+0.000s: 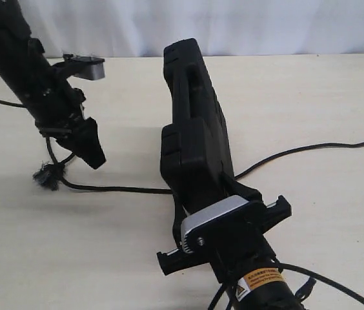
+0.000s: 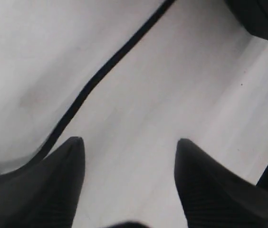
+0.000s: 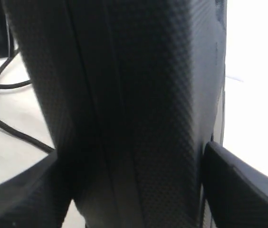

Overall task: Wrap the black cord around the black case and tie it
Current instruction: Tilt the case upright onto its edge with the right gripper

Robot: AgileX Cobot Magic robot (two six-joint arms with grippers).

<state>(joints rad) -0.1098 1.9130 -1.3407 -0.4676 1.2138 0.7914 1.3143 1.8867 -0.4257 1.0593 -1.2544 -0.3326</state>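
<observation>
left gripper [image 2: 129, 141]: jaws apart | right gripper [image 3: 127, 183]: jaws clamp black case [image 1: 192, 110] (wrist view)

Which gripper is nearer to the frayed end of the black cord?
Left. The left gripper hangs open close beside the frayed end; the right gripper is far off, shut on the black case.

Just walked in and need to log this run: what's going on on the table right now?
The right gripper is clamped on the near end of the black case, holding it on edge on the table. The left gripper hangs open and empty near the frayed end of the black cord. The cord lies along the table to the case's base and trails out the other side; no tie shows.
</observation>
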